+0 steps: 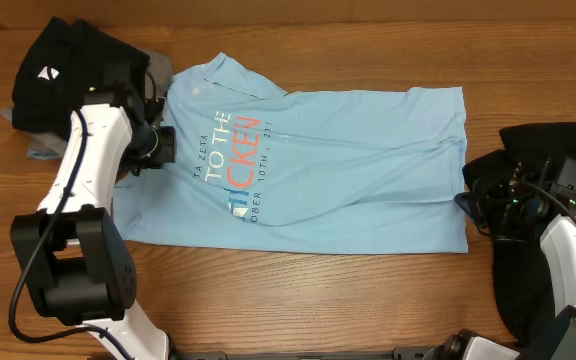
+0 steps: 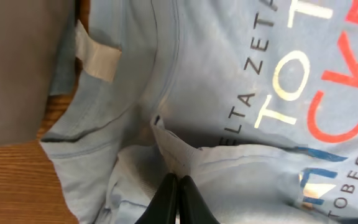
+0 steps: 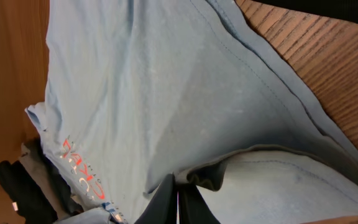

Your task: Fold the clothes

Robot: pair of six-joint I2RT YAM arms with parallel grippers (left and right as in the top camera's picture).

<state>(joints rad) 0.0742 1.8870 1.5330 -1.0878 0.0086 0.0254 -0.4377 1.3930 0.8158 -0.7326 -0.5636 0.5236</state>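
Blue T-shirt (image 1: pixel 348 160) in left hand (image 2: pixel 177 180)

Table (image 1: pixel 318 300) — light blue T-shirt (image 1: pixel 348 170) spread out, black garment (image 1: pixel 63 60) beside

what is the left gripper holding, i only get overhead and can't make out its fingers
Observer: Left wrist view: the left gripper is shut on a raised fold of the light blue T-shirt.
Operator: and the right
Observer: Right wrist view: the right gripper is shut on the same shirt, at its bottom edge.
Operator: collar side up?
Observer: A white neck label shows inside the collar.
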